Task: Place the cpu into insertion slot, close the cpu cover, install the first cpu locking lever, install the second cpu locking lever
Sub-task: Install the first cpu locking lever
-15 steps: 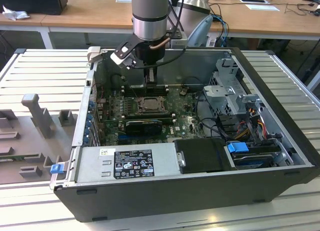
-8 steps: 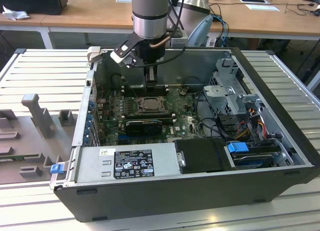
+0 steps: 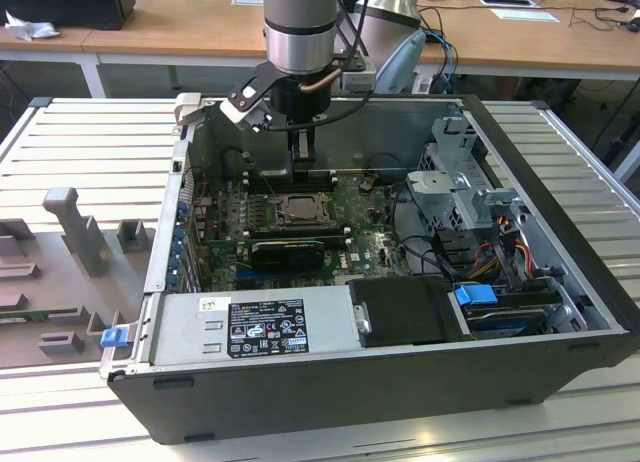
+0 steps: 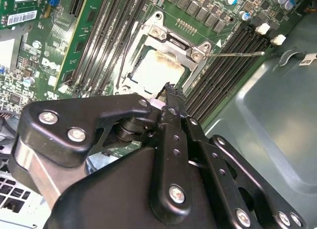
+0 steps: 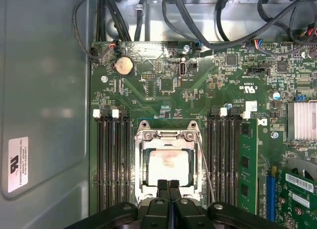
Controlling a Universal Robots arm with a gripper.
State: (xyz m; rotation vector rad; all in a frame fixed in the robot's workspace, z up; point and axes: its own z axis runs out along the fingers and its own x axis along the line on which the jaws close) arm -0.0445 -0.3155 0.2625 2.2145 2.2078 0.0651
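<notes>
arm (image 3: 300,27): silver-grey tube, dark band above the wrist. brown cable (image 3: 322,79) loops at the wrist, black bracket (image 3: 248,100) with pale edges beside it. gripper (image 5: 169,183): matte black link plates, rounded corners, silver screws (image 4: 177,193) at the pivots in the second wrist view. fingers (image 5: 163,189) narrow, black.

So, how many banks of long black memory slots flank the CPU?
2: the first bank and the second bank lie on opposite sides of the cpu; the second adjoins a green memory module.

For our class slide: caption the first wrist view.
End effector, shut, at the edge of the cover lying over the cpu.
</notes>
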